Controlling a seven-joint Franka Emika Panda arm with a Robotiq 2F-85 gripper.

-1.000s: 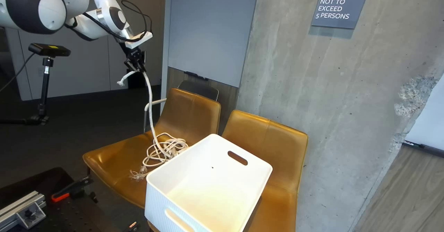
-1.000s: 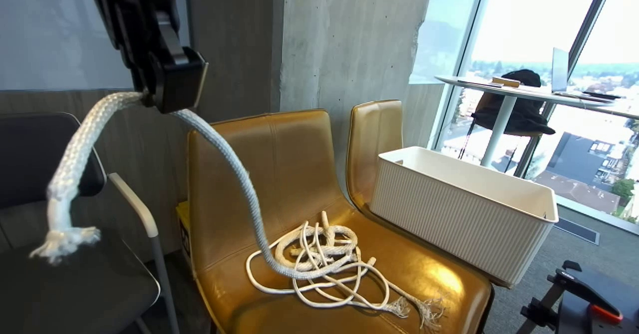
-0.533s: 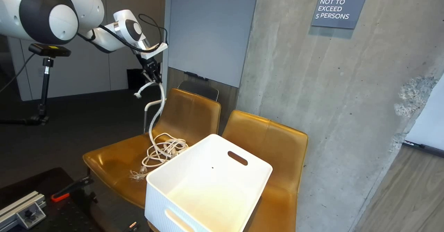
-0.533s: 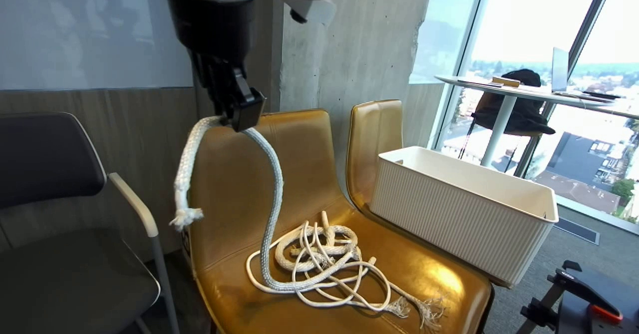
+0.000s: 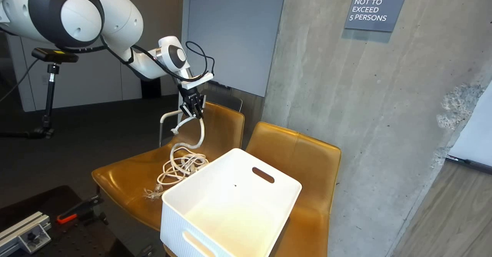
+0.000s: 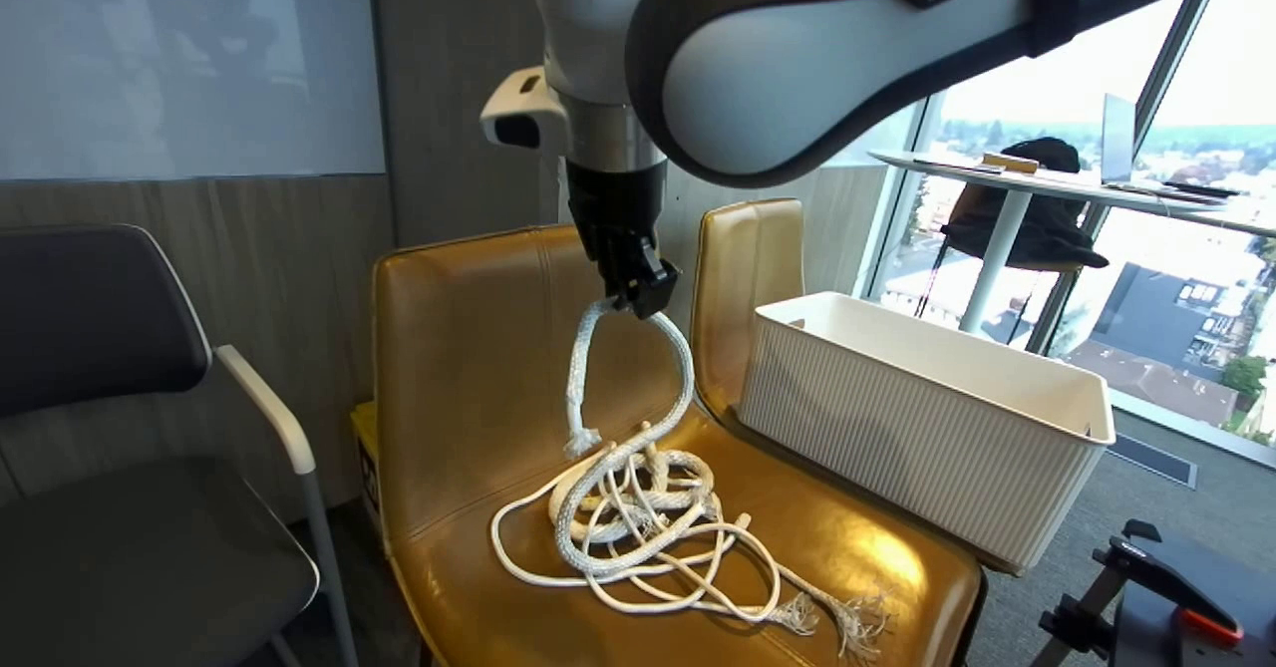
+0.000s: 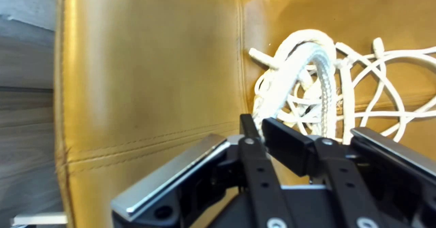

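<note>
Narrowly parted, the end effector (image 7: 260,128) pinches a thick white rope (image 6: 685,368) near its frayed tip (image 6: 581,442).

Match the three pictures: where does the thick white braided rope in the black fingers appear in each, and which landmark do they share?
In an exterior view: left of centre, the thick white braided rope hangs in a curve.
In an exterior view: near the centre, the rope hangs looped.
Wrist view: right of centre, the rope arches above the black fingers.
Shared landmark: the golden-brown leather chair beneath the rope.
</note>
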